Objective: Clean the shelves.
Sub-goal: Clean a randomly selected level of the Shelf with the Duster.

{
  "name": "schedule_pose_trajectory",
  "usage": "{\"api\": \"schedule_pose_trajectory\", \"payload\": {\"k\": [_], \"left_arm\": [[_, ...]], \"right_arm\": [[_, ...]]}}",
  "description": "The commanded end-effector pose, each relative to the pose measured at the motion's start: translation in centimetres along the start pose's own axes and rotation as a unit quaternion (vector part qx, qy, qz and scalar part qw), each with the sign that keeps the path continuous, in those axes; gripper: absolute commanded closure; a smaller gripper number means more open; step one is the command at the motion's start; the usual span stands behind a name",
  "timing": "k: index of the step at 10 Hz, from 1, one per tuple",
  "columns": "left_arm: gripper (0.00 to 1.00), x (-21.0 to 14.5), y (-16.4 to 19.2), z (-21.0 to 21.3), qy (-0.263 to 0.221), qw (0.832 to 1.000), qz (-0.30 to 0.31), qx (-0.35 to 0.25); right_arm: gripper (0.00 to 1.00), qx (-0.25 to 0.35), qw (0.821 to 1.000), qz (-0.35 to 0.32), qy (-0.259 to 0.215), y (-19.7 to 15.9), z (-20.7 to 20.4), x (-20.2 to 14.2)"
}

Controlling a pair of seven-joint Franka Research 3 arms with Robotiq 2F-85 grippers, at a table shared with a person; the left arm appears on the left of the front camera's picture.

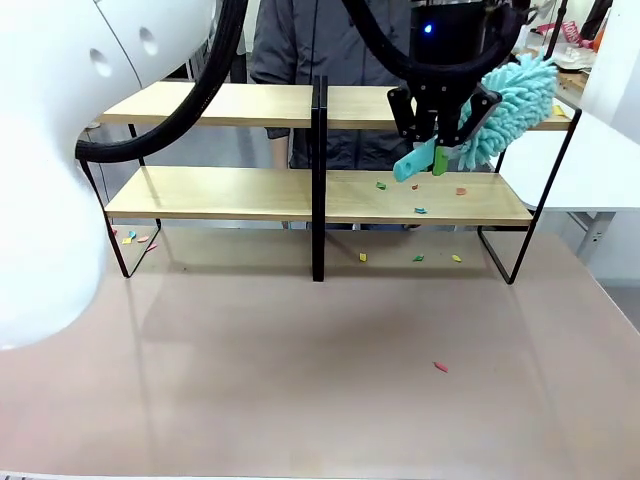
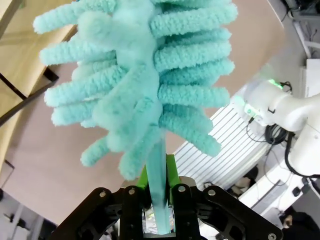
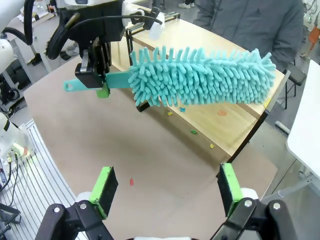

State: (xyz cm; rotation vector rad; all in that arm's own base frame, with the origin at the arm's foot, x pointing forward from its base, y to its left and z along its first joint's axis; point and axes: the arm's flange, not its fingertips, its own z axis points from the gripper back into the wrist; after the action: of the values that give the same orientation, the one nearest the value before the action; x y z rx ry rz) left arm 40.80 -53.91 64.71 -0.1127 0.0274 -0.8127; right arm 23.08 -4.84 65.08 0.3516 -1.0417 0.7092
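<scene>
The shelves point(image 1: 230, 193) are two light wooden boards on a black frame with a central post, standing across the table. My left gripper point(image 1: 436, 158) is shut on the handle of a teal fluffy duster point(image 1: 512, 95), holding it above the right half of the lower board. The duster's head lies level with the right end of the top board. In the left wrist view the pads point(image 2: 171, 172) clamp the duster point(image 2: 140, 75) handle. Small coloured scraps point(image 1: 421, 210) lie on the lower board. My right gripper point(image 3: 166, 192) is open over the table, looking at the duster point(image 3: 200, 75) and shelves point(image 3: 235, 120).
A person point(image 1: 330, 40) stands behind the shelves. More scraps point(image 1: 418, 258) lie on the table under the rack, one red scrap point(image 1: 440, 367) nearer me, and several at the left foot point(image 1: 130, 238). A white table point(image 1: 600, 160) stands at the right.
</scene>
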Motion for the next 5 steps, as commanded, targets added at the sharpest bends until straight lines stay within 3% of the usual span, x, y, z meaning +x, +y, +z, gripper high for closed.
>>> {"api": "schedule_pose_trajectory", "payload": {"k": [1,3,5], "left_arm": [[0.88,15.8,-3.2,11.7,-0.004,0.998,-0.052,0.036],[0.88,16.9,-5.0,13.8,-0.043,0.993,-0.104,0.040],[0.88,17.4,-5.0,14.5,-0.084,0.991,-0.102,0.028]], "right_arm": [[0.00,0.000,1.000,0.000,-0.001,0.0,0.0,0.1],[0.00,0.000,1.000,0.000,-0.001,0.0,0.0,0.1],[0.00,0.000,1.000,0.000,-0.001,0.0,0.0,0.1]]}}
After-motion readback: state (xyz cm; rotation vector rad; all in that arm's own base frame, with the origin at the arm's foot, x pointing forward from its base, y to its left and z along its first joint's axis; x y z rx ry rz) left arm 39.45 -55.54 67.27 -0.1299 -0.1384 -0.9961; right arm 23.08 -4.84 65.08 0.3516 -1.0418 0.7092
